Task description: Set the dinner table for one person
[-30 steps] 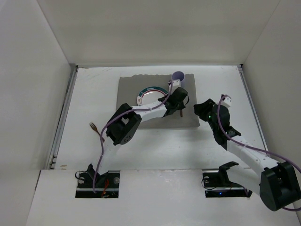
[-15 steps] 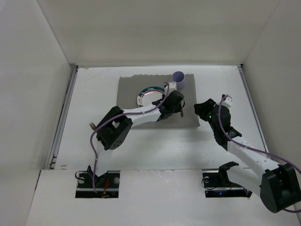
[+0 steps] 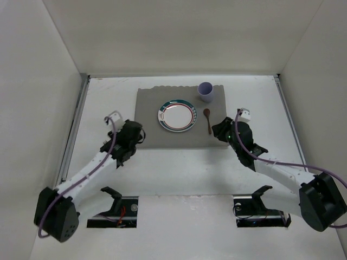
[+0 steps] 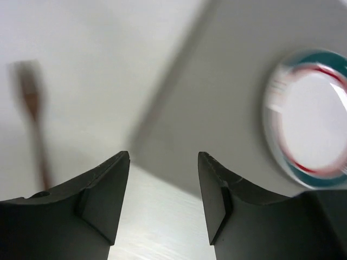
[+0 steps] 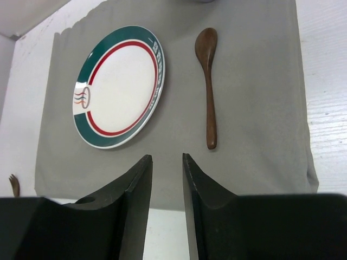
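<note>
On the white dinner table lies a grey mat with a green-and-red rimmed plate at its centre. A brown wooden spoon lies on the mat right of the plate, and a lilac cup stands behind it. My left gripper hovers at the mat's front left corner, open and empty; a blurred brown fork lies on the table to its left. Over the mat's front right edge my right gripper is narrowly open and empty, the spoon ahead of it.
White walls enclose the table on the left, back and right. The plate and the mat fill the right wrist view, with the fork's tip at its left edge.
My left arm has swung from right of the plate back to the mat's left corner and opened, leaving the spoon on the mat. My right gripper moved left and its jaws narrowed.
</note>
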### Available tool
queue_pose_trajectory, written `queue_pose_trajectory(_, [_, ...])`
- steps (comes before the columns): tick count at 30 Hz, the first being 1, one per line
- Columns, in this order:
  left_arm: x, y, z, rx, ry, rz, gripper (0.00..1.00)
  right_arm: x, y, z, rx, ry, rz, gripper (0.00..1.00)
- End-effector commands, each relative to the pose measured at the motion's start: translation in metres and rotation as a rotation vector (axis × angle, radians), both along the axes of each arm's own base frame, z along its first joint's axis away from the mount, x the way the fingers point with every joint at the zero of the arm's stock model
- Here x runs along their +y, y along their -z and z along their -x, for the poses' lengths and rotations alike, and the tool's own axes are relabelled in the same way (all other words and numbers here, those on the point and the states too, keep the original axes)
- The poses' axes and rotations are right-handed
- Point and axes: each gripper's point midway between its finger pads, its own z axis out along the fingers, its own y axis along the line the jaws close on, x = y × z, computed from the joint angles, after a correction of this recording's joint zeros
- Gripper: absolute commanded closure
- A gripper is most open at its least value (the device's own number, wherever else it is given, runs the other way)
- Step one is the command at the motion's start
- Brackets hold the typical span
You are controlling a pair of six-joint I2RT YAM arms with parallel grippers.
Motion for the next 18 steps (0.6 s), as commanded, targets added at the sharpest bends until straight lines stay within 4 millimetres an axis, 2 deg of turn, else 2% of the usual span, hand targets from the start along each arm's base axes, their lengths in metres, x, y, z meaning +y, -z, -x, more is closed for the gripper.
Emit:
queue_pose_trajectory(1, [0.069, 0.041, 0.050, 0.157, -0.204, -0.032, 0.50, 0.000, -0.036, -0.013, -0.107, 0.024, -0.024, 0.63])
queue_pose_trajectory(4, [0.099, 0.059, 0.071, 0.207, -0.296, -0.025, 0.51, 0.001, -0.036, -0.012, -0.108, 0.022, -0.033, 0.60])
queue_pose_trajectory(7, [0.119, 0.074, 0.078, 0.205, -0.371, -0.010, 0.52, 0.003, -0.031, -0.014, -0.093, 0.016, -0.017, 0.57])
queue_pose_trajectory(11, [0.115, 0.089, 0.071, 0.231, -0.330, 0.009, 0.55, 0.008, -0.024, -0.017, -0.067, 0.001, 0.000, 0.57])
queue_pose_trajectory(18, [0.111, 0.097, 0.062, 0.269, -0.262, -0.035, 0.61, 0.015, -0.025, -0.015, -0.074, -0.017, 0.022, 0.57])
